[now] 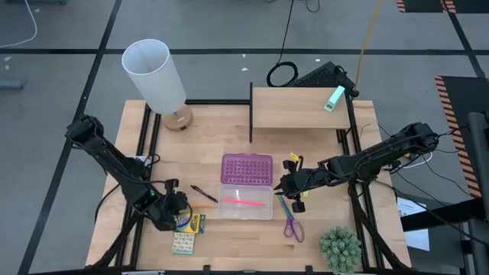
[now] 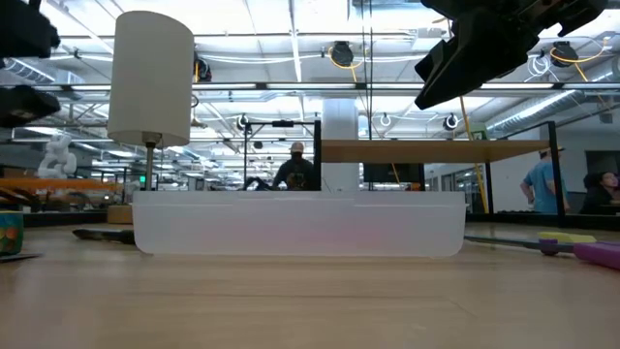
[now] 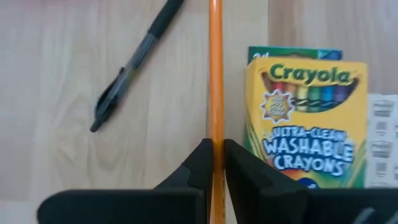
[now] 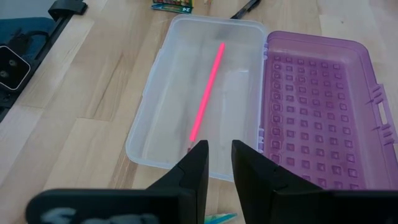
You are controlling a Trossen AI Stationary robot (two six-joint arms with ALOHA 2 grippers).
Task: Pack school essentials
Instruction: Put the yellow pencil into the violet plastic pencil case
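- Gripping an orange pencil (image 3: 216, 74) between its two dark fingers, the left gripper (image 1: 177, 205) sits low over the wooden table (image 1: 214, 145) at about eight o'clock from the open case, as seen from above.
- Lying just beside that pencil, the yellow-green crayon box (image 3: 308, 118) rests flat on the wood, with a dark pen (image 3: 134, 65) angled on the pencil's other side, apart from it.
- The pale patterned pack (image 1: 182, 243) lies at six o'clock from the crayon box, near the table's front edge.
- The clear case (image 4: 199, 93) sits open at table centre, its purple studded lid (image 4: 320, 102) folded back flat at twelve o'clock in the overhead view; a pink pen (image 4: 207, 92) lies inside the clear tray.
- The right gripper (image 1: 289, 187) hovers at three o'clock from the case, its fingers slightly parted and holding nothing.
- Purple-handled scissors (image 1: 293, 227) lie at five o'clock from the case.
- A white lamp (image 1: 157, 76) stands at eleven o'clock; a small green plant (image 1: 339, 248) sits at the front right corner.
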